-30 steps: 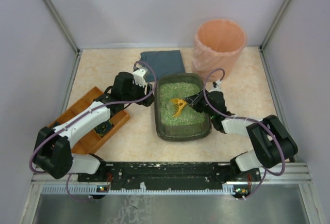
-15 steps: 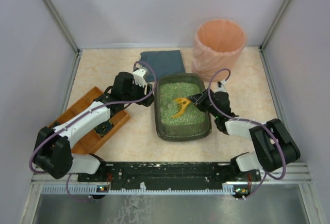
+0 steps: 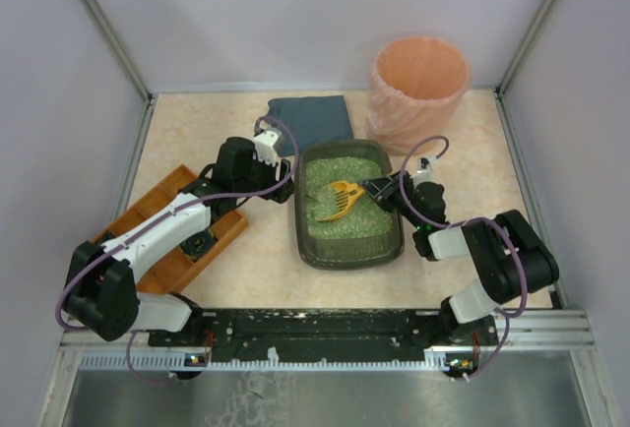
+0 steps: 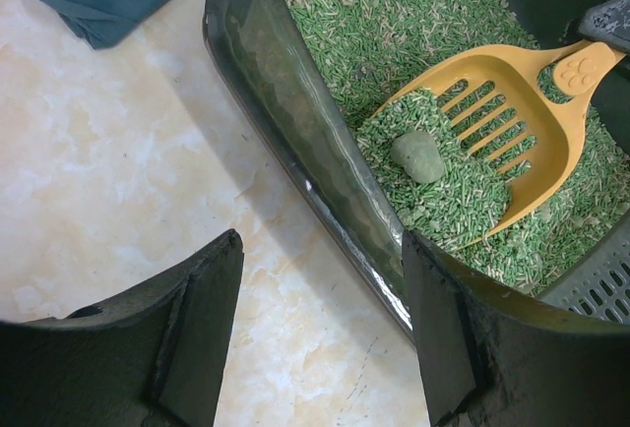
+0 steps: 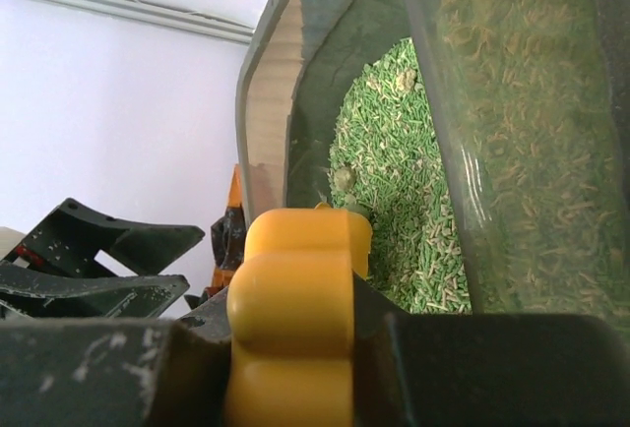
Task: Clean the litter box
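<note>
Marbled table (image 3: pixel 246 250) bears granular litter box (image 3: pixel 349 258), slotted scoop (image 3: pixel 340 199).

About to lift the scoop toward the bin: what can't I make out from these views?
Right wrist view: the handle of the scoop fills the foreground, hiding its blade and load.
Top view: the clump on the scoop is too small to see; the left arm covers part of the wooden tray.
Left wrist view: a finger of the left pincer hides part of the litter box; the frame edge cuts off the right pincer.
</note>
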### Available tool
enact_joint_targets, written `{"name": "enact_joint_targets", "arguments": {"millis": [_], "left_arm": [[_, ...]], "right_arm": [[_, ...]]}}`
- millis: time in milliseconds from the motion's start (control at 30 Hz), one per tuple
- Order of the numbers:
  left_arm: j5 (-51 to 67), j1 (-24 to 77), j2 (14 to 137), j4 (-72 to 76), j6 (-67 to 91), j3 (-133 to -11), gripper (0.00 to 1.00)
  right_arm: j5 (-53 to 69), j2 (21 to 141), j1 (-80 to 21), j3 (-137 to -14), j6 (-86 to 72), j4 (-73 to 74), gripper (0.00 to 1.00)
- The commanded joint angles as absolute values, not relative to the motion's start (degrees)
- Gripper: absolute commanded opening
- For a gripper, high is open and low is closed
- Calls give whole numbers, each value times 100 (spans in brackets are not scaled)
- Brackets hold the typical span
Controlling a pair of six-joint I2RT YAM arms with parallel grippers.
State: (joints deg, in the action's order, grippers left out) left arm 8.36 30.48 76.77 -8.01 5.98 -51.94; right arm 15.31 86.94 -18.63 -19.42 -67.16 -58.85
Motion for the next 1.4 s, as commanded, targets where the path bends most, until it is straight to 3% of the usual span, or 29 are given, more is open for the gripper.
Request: {"name": "enact_joint_targets", "arguments": {"millis": [0, 633, 900, 1367], "left_arm": [[799, 3029, 7699, -776, 575, -5405, 72], [783, 3013, 7225, -404, 643, -5148, 74], [846, 2990, 7171, -324, 676, -5108, 74], [878, 2963, 7106, -278, 700, -5053, 74]], "right_arm": [[1588, 8558, -1753, -1904, -6842, -6624, 0], [2793, 7995, -461, -1310, -7549, -7499, 0], [3182, 8846, -227, -1234, -8664, -9845, 0], [3142, 8942, -117, -1362, -8806, -9803, 0]]}}
